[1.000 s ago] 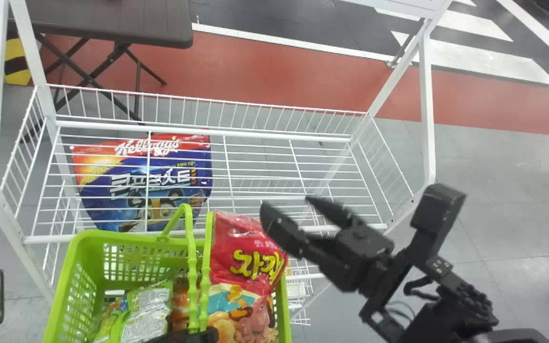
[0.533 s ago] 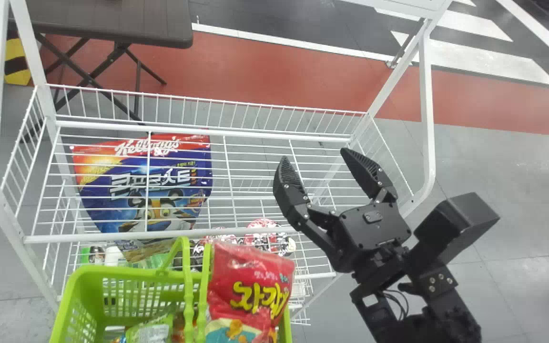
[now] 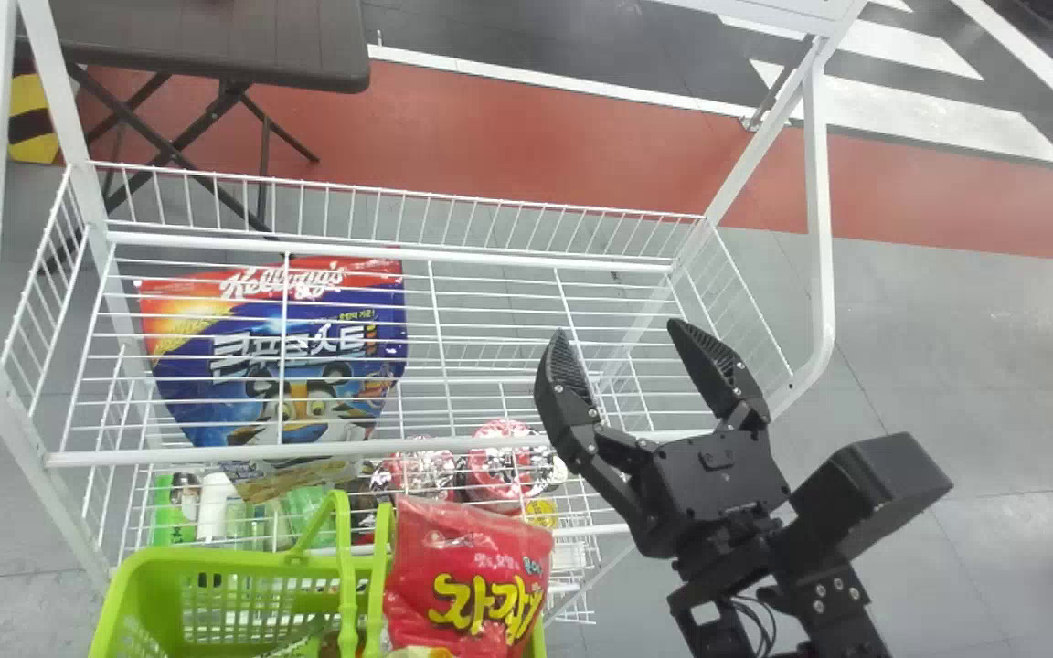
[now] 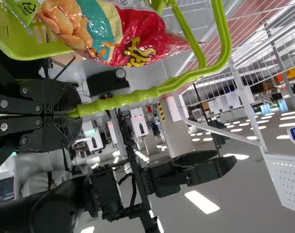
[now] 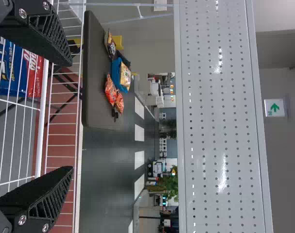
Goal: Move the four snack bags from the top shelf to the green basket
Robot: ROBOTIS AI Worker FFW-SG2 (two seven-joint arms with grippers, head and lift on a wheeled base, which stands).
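My right gripper [image 3: 616, 331] stands open with nothing between its fingers, over the right part of the white wire top shelf [image 3: 380, 450]; in the right wrist view its fingers are wide apart around the gripper midpoint [image 5: 72, 116]. In the left wrist view, my left gripper [image 4: 72, 114] is shut on the handle [image 4: 123, 99] of the green basket [image 4: 6, 36]. This basket [image 3: 138, 594] is at the head view's bottom edge, in front of the rack. A red snack bag [image 3: 467, 567] sticks up from its right side. The corner of a green bag [image 4: 23, 9] shows beside it.
A blue and red cereal bag [image 3: 307, 338] lies beneath the top shelf's wires at the left. Round red and white packages [image 3: 504, 461] and bottles [image 3: 214, 507] stand lower down. White posts [image 3: 819, 210] frame the rack. Behind, a dark table [image 5: 96, 73] bears several bags.
The basket with its bags has moved toward the head view's bottom edge, away from the rack. My right gripper has turned, its fingers now seen wider apart, and it has lately drawn back slightly.
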